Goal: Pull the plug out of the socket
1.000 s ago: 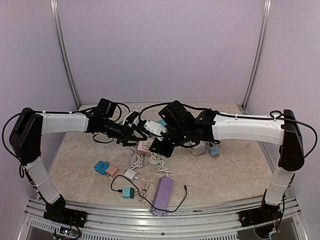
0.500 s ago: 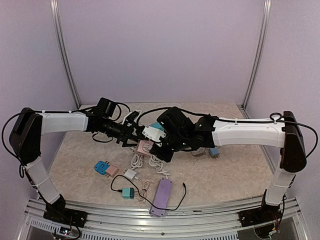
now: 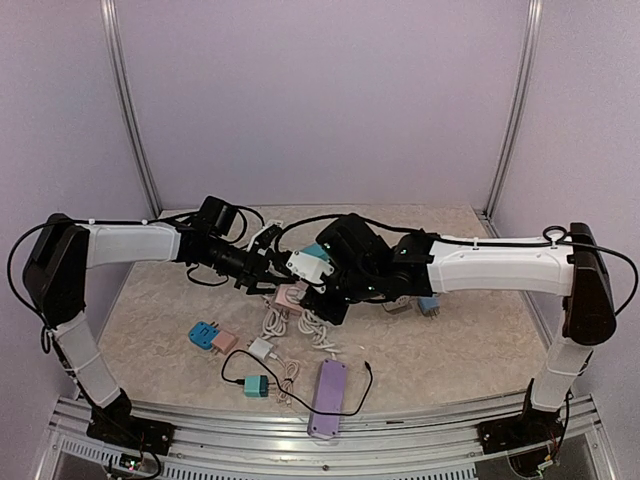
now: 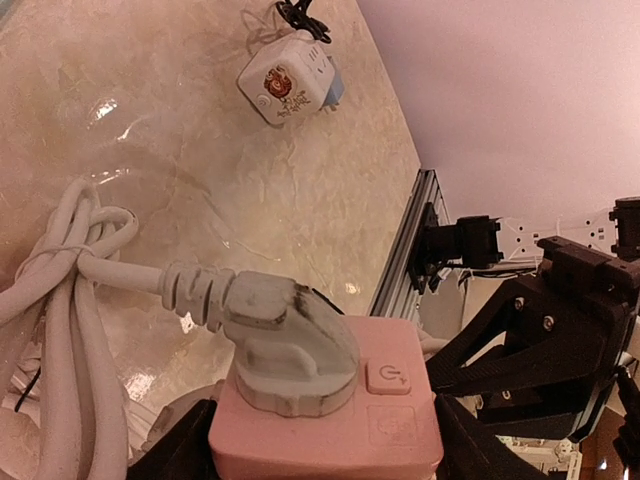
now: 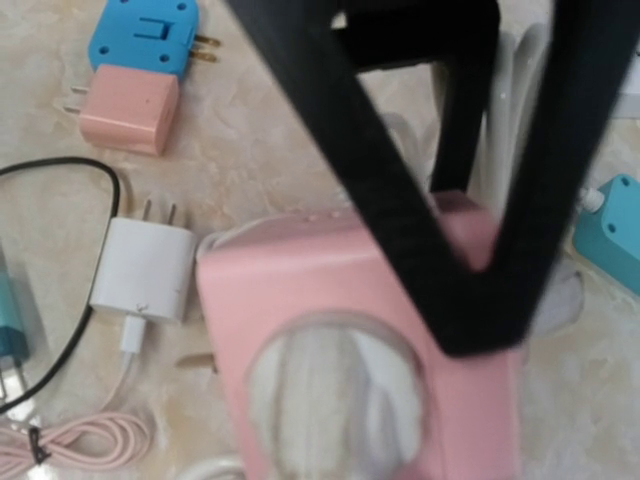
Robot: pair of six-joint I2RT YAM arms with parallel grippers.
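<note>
A pink socket block (image 4: 380,420) has a grey-white plug (image 4: 290,345) seated in it, with a thick white cord (image 4: 100,270) running off to the left. My left gripper (image 4: 325,440) is shut on the block's sides and holds it well above the table (image 3: 291,296). My right gripper (image 3: 325,300) is closed on a plug at the block. In the right wrist view the plug (image 5: 335,410) sits blurred and very close at the bottom centre in the pink block (image 5: 300,290). My right fingers do not show there. The left gripper's black fingers (image 5: 400,200) cross that view.
On the table lie a blue adapter (image 3: 204,333), a pink adapter (image 3: 225,342), a white charger (image 3: 260,349), a teal charger (image 3: 256,385) with a black cable, a purple power strip (image 3: 328,398), coiled white cords (image 3: 318,325) and a white cube adapter (image 4: 290,80). A metal rail (image 3: 300,445) edges the front.
My right gripper has stayed beside the pink socket held by the left gripper. The purple power strip has slid slightly right and straightened.
</note>
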